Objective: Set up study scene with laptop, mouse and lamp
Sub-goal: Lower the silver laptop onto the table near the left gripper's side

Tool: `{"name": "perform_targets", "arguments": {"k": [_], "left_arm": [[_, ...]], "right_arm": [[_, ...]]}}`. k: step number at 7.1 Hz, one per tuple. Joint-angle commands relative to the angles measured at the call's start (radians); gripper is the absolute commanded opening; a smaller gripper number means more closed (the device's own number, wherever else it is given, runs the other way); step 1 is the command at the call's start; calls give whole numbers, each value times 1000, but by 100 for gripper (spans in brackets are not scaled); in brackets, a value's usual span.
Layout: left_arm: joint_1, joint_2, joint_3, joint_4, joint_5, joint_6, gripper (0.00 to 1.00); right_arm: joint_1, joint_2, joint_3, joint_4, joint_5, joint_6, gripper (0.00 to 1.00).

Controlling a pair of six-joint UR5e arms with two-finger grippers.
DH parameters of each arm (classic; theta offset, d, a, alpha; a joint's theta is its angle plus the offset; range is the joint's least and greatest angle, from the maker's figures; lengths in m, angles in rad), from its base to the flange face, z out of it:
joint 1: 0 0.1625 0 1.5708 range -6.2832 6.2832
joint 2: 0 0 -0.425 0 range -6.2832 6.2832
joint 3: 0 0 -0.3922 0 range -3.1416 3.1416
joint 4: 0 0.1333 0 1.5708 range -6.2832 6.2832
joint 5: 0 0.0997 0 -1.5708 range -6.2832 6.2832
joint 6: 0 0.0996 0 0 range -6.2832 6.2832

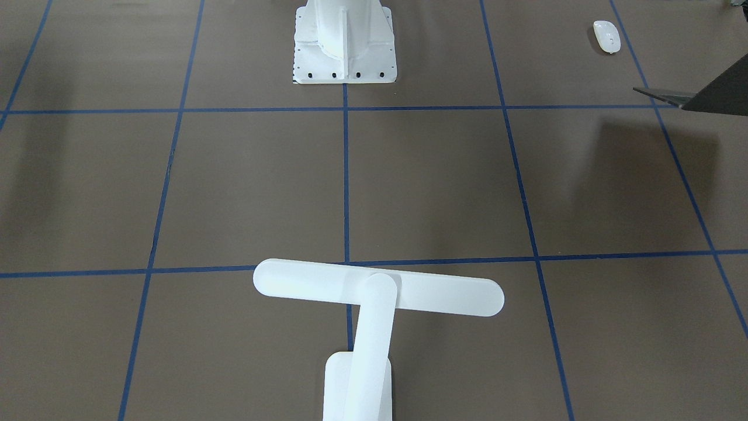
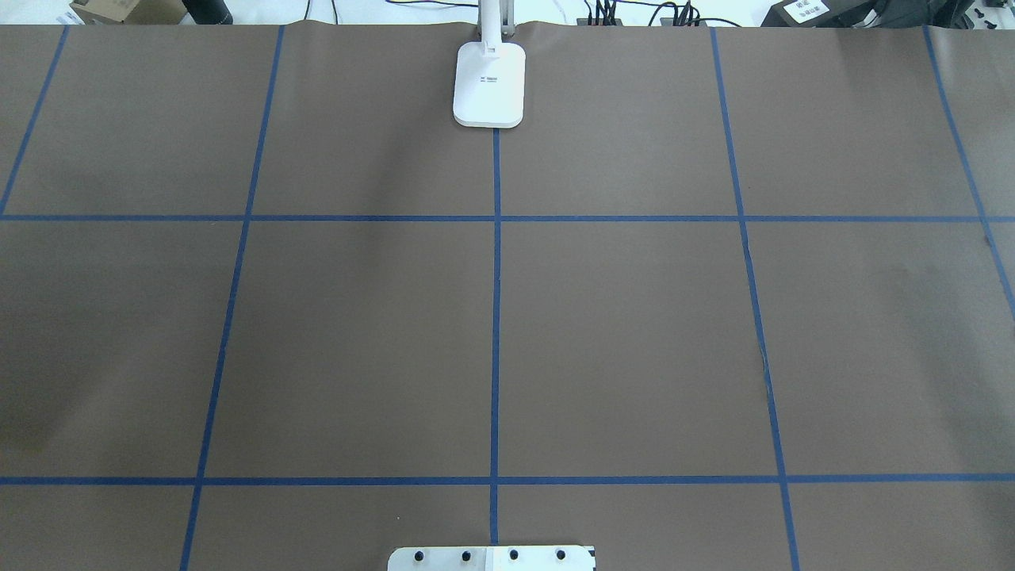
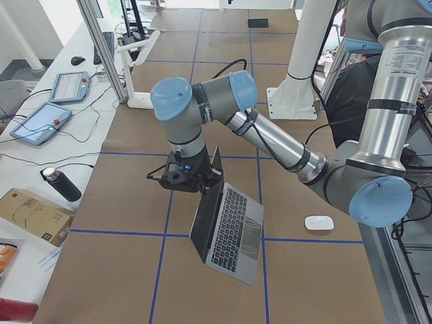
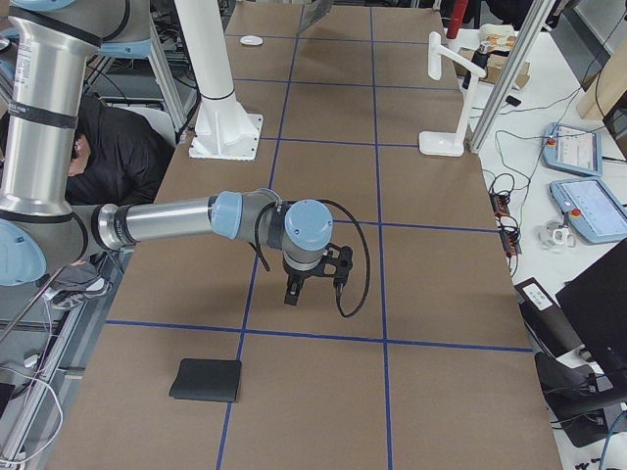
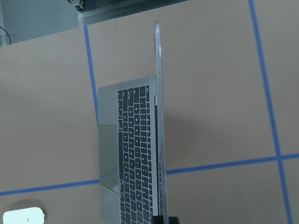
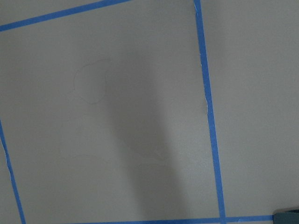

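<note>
Hanging right at the top edge of the lid, the left gripper (image 3: 204,179) sits against the laptop (image 3: 231,233), its jaws nearly shut and pinching that edge. Below it the lid stands about upright, a thin line seen edge-on from the wrist. The keyboard deck hangs tilted above the brown-papered table (image 3: 121,196) and faces the robot's side. Past the deck's front edge, toward the robot and apart from it, lies the mouse (image 3: 318,222), near the table's rim. On the gripper's other side a broad stretch of paper and blue tape runs out to the operators' edge. The lamp (image 3: 138,67) stands well away, further along the table at that far edge, with its bar head reaching in over the paper. The white pedestal (image 4: 217,98) rises on the robot's side, with a person (image 4: 122,147) in dark clothes behind it. The right gripper (image 4: 294,294) points straight down and hovers over the paper just short of a blue tape line (image 4: 323,336); its jaws are wide open. A black mat (image 4: 206,380) lies beyond that line, toward the robot's side and the table's right end, well apart from the fingers, with wide paper between.
</note>
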Motion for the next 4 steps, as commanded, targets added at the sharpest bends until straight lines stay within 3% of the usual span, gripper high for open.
{"name": "perform_targets", "arguments": {"k": [1,4], "left_arm": [[142,-160,-35,64,-8,-215,0],[277,-300,-38,78,-82,-416,0]], "right_arm": [[0,-2,9,0,-1,1,100],[4,-2,6,0,-1,2,100]]}}
